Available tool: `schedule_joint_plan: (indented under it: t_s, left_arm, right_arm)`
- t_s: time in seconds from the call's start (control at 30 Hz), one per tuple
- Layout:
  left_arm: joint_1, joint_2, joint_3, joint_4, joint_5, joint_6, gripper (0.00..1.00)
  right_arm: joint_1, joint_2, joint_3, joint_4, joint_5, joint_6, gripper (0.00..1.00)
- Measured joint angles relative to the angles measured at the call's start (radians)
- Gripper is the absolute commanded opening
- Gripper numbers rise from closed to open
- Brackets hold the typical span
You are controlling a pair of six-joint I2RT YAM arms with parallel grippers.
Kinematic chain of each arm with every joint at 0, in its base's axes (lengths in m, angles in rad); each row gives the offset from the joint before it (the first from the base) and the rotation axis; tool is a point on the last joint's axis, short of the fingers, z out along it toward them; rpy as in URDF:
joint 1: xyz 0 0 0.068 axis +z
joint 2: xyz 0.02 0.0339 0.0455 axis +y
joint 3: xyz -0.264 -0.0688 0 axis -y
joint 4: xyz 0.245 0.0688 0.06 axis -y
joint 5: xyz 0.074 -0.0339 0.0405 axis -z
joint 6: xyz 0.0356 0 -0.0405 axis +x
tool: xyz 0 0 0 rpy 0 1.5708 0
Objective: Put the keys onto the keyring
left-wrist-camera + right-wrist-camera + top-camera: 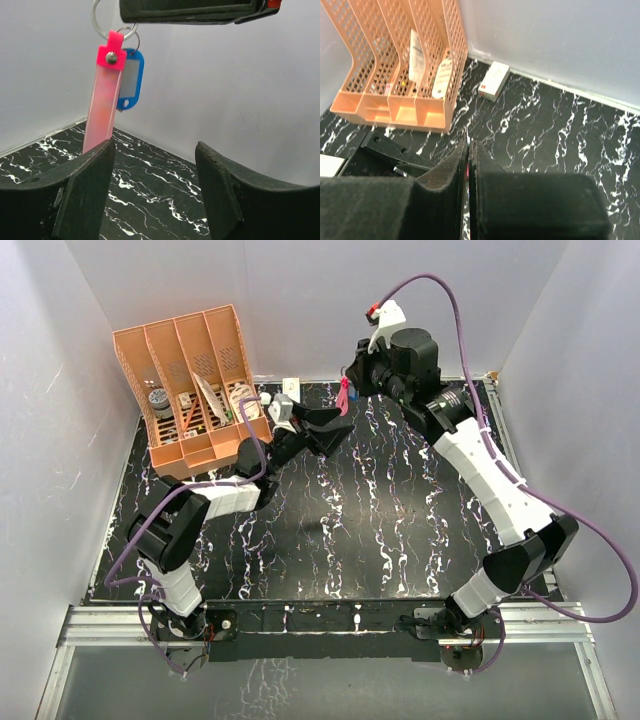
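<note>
my right gripper (468,147): clamps keyring (102,107) above desk (400,540) far edge
blue key tag (131,80): hangs on its ring
my left gripper (155,150): wide, holding nothing

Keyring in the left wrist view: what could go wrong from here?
1. The keyring dangles from the shut right gripper, pinched only at its top; a nudge could swing or twist it.
2. Its lower end lines up with one finger of the open left gripper, not the gap, so closing may shove it aside.
3. The blue key tag hangs right behind the keyring and could get pinched too.
</note>
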Motion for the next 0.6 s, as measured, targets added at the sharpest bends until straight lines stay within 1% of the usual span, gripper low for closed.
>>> schedule_joint_plan:
  t_s: [0.17, 0.3, 0.6]
  left_arm:
    - [-0.026, 0.000, 0.000, -0.027, -0.037, 0.082, 0.67]
    - [-0.042, 0.000, -0.021, -0.004, -0.094, 0.127, 0.68]
    - [-0.068, 0.037, -0.031, 0.048, -0.182, 0.179, 0.68]
  right_arm:
    - [0.000, 0.051, 0.068, -0.139, -0.022, 0.005, 0.00]
    - [0.000, 0.067, 0.074, -0.213, -0.045, 0.009, 0.00]
    - [0.000, 0.068, 0.073, -0.294, -0.084, 0.010, 0.00]
